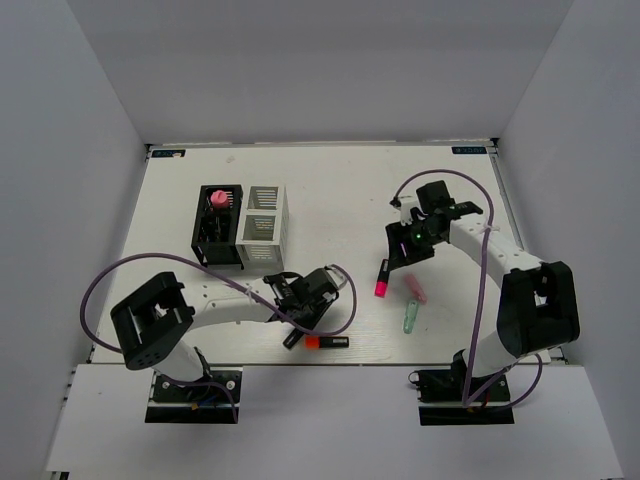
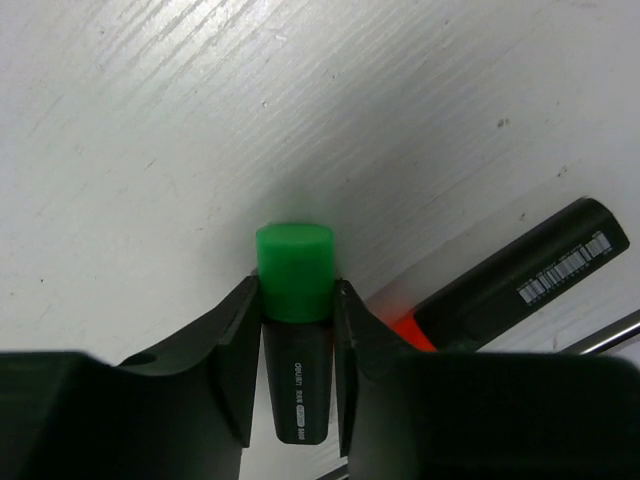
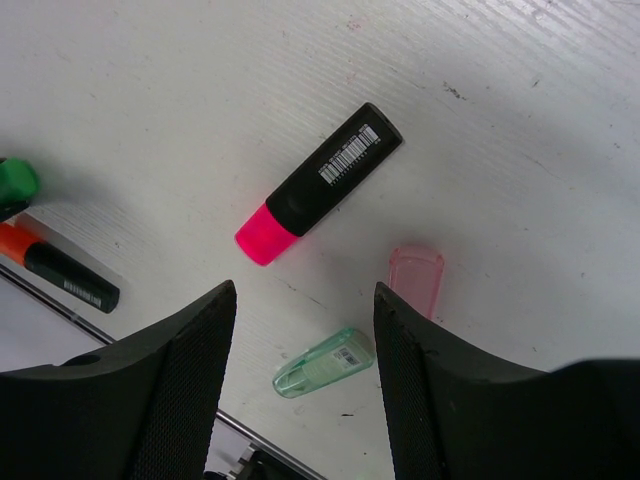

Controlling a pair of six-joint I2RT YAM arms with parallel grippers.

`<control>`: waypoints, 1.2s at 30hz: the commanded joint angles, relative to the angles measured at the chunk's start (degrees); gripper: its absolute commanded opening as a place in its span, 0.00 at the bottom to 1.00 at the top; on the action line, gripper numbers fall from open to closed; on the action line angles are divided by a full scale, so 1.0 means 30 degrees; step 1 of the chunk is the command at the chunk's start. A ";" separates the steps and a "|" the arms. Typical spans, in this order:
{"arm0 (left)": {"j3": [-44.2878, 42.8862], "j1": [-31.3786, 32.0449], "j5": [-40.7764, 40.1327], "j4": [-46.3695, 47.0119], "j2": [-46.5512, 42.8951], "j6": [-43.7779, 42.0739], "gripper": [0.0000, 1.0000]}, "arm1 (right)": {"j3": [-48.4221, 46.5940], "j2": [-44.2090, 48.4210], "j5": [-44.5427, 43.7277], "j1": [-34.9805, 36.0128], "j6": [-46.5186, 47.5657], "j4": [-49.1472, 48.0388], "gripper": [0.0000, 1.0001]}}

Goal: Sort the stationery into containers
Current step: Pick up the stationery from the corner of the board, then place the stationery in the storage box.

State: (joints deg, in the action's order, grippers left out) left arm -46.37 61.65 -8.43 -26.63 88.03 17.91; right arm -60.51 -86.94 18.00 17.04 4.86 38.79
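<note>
Our left gripper (image 2: 295, 290) pinched the green-ended highlighter (image 2: 295, 335) across its body, presumably for lifting, while our right gripper (image 3: 305, 290) hung spread above the pink-ended highlighter (image 3: 320, 185).

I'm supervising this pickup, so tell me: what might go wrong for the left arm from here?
1. The left fingers pinch the green highlighter across its smooth black body, with the cap sticking out past them. It may twist or slip as it lifts.
2. The orange highlighter lies close beside one finger, so it may get nudged or dragged along.
</note>
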 commanded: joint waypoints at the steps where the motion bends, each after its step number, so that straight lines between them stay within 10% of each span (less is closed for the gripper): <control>1: -0.0130 0.0193 -0.0471 -0.0352 0.0100 -0.0082 0.34 | -0.0045 0.0677 0.0503 -0.0230 -0.0156 -0.0096 0.61; 10: -0.0275 0.0310 -0.0676 -0.0965 0.0921 -0.0315 0.05 | -0.0044 0.0971 0.0943 -0.0611 -0.0215 -0.0067 0.62; 12: -0.1063 0.0105 -0.0765 -0.1693 0.0629 -0.0433 0.00 | -0.0044 0.1029 0.1090 -0.0728 0.0046 0.0078 0.90; 16: -0.3522 -0.1032 -0.0212 -0.2809 -0.1680 -0.1191 0.00 | -0.0103 0.1176 0.1793 -0.0932 0.1132 0.0314 0.90; 18: -0.5859 -0.1562 -0.0034 -0.3395 -0.2417 -0.1865 0.00 | 0.0043 0.1526 0.2519 -0.0904 0.1658 0.0226 0.73; 20: -0.7995 -0.2967 0.0521 -0.3399 -0.3002 -0.2598 0.00 | 0.0102 0.1556 0.3079 -0.0962 0.1719 0.0226 0.22; 22: -0.9349 -0.4222 0.1459 -0.2787 -0.3268 -0.2776 0.00 | 0.0161 0.1557 0.3433 -0.1020 0.1777 0.0197 0.10; 31: -0.4701 -1.0518 0.1784 1.1355 -0.4706 -0.5414 0.00 | 0.0395 0.1732 0.7140 -0.1109 0.3995 0.0721 0.20; 36: -0.6427 -1.2374 0.1988 1.1718 -0.1748 -0.4857 0.00 | -0.0190 0.1382 1.4856 -0.1167 1.1206 0.4735 0.34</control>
State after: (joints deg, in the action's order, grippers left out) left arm -63.20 27.05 -3.36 1.30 79.92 3.99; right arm -60.10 -83.55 45.74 13.56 23.83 44.34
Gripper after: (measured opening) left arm 0.412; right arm 0.303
